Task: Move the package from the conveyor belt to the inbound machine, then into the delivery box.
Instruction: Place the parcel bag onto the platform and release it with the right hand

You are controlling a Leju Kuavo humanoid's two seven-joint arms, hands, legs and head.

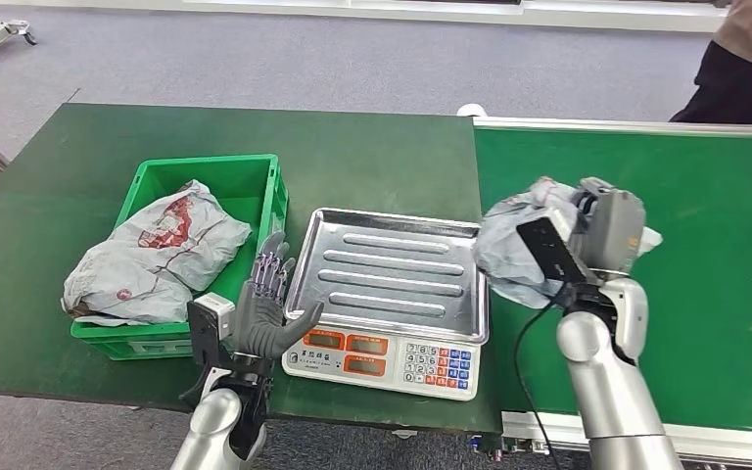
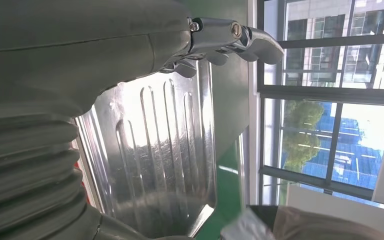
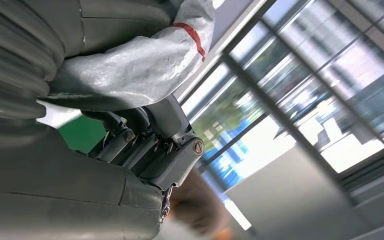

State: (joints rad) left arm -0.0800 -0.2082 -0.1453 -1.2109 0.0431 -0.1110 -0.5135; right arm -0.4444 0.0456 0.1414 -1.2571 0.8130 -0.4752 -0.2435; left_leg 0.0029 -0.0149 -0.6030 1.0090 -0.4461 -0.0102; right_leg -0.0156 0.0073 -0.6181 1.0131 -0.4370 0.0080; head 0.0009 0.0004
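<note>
While the right robot hand (image 1: 587, 230) grips a grey package (image 1: 514, 240) at the tray's (image 1: 392, 274) three o'clock, the left robot hand (image 1: 269, 308) rests spread, holding nothing.

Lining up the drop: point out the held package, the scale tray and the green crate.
package (image 1: 509, 240), head view, grey bag's crumpled front.
scale tray (image 1: 392, 274), head view, ribbed metal middle.
green crate (image 1: 276, 191), head view, right wall rim.

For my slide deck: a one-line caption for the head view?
Right hand holds a package beside the scale tray; left hand open.
</note>
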